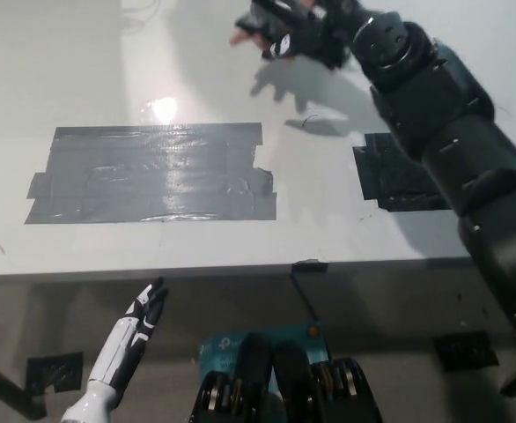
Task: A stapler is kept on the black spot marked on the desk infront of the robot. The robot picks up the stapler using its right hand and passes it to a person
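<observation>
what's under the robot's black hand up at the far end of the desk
A person's hand shows just beneath and left of the right hand, fingers peeking out. The stapler cannot be made out against the black hand. Below them lies only white desk with shadow. The left hand rests low.

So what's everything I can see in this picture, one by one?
Desk: one, white, fills the upper part of the picture.
Large tape patch: one, grey-black, middle left of the desk.
Small tape patch: one, black, right of the desk, partly under the robot's arm.
Stapler: one, black, at the top, only partly visible in the person's hand.
Person's hand: one, at the top edge, fingertips showing beside the stapler.
Right robot hand: black, reaching to the top, open.
Left robot hand: white, resting low at the lower left, below the desk edge.
</observation>
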